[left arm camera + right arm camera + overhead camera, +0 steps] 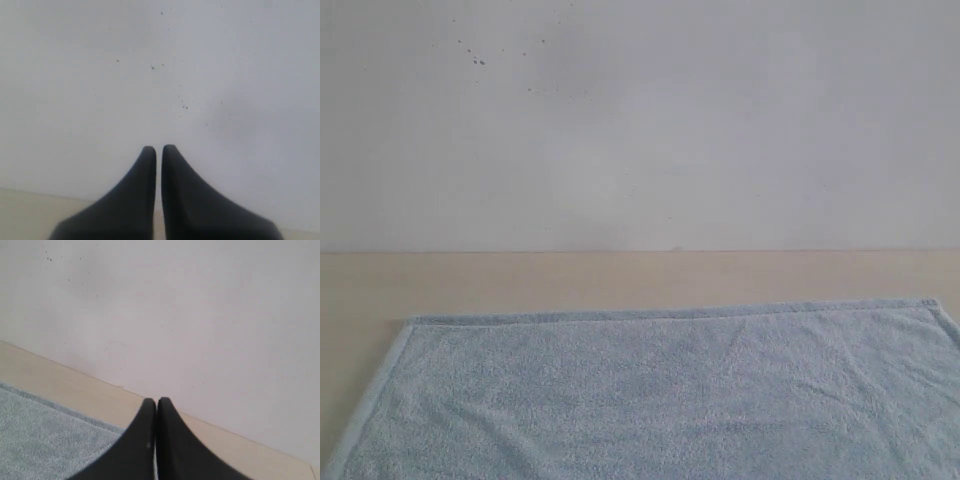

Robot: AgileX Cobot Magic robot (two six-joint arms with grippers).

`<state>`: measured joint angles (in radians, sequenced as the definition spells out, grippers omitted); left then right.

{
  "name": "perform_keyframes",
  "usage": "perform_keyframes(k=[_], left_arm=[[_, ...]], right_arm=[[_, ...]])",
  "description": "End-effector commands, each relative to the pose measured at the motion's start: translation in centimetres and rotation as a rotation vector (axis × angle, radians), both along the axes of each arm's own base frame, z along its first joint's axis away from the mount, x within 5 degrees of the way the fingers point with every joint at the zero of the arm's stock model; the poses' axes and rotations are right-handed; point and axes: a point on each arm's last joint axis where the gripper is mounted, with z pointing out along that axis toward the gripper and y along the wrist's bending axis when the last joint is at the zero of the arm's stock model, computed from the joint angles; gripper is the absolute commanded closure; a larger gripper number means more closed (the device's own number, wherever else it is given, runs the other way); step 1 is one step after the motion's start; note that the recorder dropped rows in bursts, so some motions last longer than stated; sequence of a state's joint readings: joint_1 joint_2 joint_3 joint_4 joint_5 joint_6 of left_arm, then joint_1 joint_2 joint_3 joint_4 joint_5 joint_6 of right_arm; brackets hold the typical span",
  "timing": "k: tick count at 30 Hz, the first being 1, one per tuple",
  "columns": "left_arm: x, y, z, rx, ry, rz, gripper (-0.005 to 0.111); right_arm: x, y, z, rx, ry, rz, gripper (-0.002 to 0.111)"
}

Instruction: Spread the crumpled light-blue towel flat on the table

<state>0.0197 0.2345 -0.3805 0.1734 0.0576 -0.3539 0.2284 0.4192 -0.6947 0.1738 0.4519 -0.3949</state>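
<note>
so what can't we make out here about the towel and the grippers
- Exterior view: the towel is cut off at the frame's bottom, hiding its near edge and corners; full flatness unknown.
- Right wrist view: the right gripper covers part of the towel.
- Left wrist view: the left gripper faces the wall; no towel shows.

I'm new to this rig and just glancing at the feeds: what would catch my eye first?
The light-blue towel lies flat on the beige table, filling the bottom of the exterior view, with its hemmed edge toward the wall. Behind it, a white wall with a few dark specks fills the upper half. In the wrist views, the left claw and the right claw are both shut, empty and facing that wall.
</note>
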Motion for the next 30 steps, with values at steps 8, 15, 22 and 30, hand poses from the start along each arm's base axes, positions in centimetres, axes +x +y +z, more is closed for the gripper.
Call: perform_keyframes(k=[8,15,22,30], left_arm=[[-0.7,-0.9,-0.3,0.043,0.027,-0.162,0.103],[0.5,-1.3,-2.6,0.141,0.032,-0.167,0.103],[1.9,-1.6,-5.8,0.203,0.167,-0.176,0.103],[2.2,-1.5,-9.1,0.179,0.308,-0.180,0.103]], right_arm=[[-8.6,-2.0,0.3,0.108,-0.250,0.002,0.108],[-6.9,-1.9,-3.6,0.083,-0.311,-0.034,0.108],[-3.7,-1.3,-8.7,0.114,-0.195,-0.046,0.108],[-2.1,-1.0,-13.2,0.199,-0.049,-0.059,0.108]])
